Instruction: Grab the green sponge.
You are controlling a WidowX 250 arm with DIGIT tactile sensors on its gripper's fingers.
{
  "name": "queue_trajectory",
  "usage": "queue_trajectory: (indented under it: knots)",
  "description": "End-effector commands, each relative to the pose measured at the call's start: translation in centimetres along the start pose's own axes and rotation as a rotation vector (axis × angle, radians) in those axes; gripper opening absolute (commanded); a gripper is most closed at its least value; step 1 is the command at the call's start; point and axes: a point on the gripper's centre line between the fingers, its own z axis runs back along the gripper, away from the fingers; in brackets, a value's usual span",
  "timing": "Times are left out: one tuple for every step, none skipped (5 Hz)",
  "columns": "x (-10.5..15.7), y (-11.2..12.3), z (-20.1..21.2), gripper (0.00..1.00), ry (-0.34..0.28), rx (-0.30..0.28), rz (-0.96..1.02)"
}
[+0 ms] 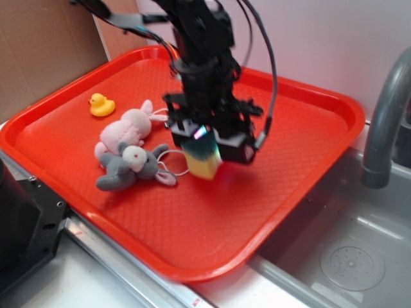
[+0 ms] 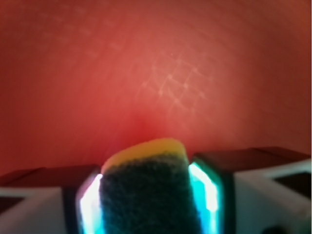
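**Green sponge clamped in the claw above the red tray**

At the centre of the exterior frame the black gripper (image 1: pixel 204 146) is closed onto the green sponge (image 1: pixel 204 157), which hangs from it with its dark green scouring face up against the fingers and its yellow foam end pointing down. The sponge appears to sit just off the red tray (image 1: pixel 308 115), though the gap is hard to judge.

In the wrist view the sponge (image 2: pixel 146 195) fills the lower middle, pinched between both pads (image 2: pixel 90 207), with only blurred red tray surface behind it.

Left of the gripper lie a pink plush bunny (image 1: pixel 125 133) and a grey plush toy (image 1: pixel 125 168), touching each other. A small yellow rubber duck (image 1: pixel 101 104) stands further toward the upper left. A grey faucet (image 1: pixel 385 115) rises at the right edge over a metal sink (image 1: pixel 347 250).
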Motion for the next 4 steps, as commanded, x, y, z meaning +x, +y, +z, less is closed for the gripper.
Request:
queue_trajectory:
  knots:
    - [1.0,7.3,11.9,0.00,-0.162,0.037,0.047]
    - [2.6,9.7,17.3,0.00,-0.148,0.069,0.083]
    - [4.0,11.5,17.5,0.00,-0.156,0.133,0.132]
    - [4.6,13.4,17.0,0.00,-0.154,0.219,0.204]
